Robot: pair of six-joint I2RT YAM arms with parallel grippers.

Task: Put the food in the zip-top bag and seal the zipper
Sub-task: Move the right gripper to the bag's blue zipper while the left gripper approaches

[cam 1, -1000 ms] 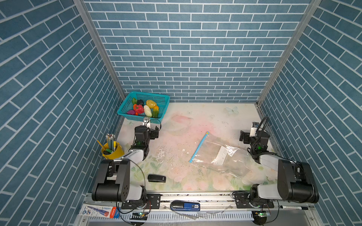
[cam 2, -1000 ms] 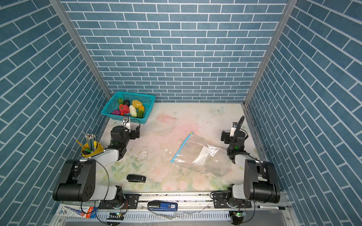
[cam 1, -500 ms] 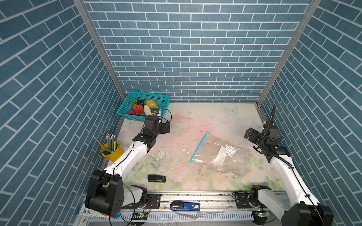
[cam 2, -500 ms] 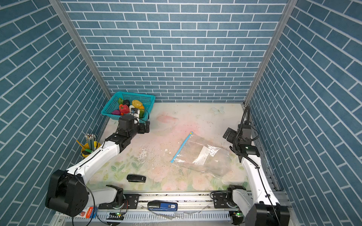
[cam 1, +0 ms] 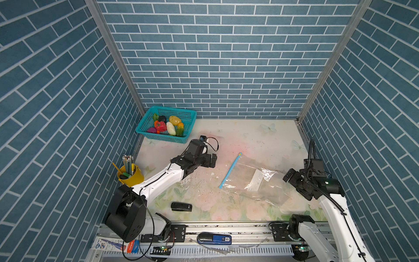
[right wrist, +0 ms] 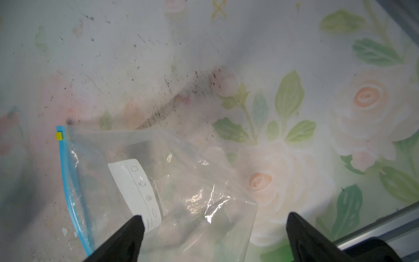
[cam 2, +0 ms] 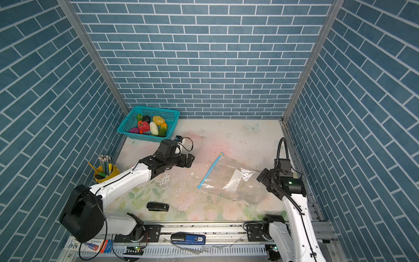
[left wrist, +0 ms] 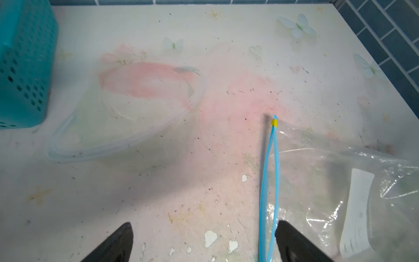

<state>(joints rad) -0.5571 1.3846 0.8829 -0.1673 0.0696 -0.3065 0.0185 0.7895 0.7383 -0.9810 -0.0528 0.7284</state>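
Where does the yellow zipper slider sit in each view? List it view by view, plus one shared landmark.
Top view: slider, far end of the blue zipper, near picture centre.
Top view: slider, same far end.
Left wrist: slider, where the two strips join, away from the camera.
Right wrist: slider, strip's end away from the camera.
Shared landmark: white label on the zip-top bag.

Large clear crinkly zip-top bag [cam 2: 231, 184] lying flat on floral tabletop [cam 2: 229, 136], light blue zipper strip [cam 2: 210, 170] along its edge nearest the left gripper [cam 2: 189, 161], right gripper [cam 2: 264, 180] just beside the bag's opposite edge, teal mesh plastic basket [cam 2: 158, 110] holding glossy toy food [cam 2: 150, 127] well apart from the bag, beyond its zipper side.
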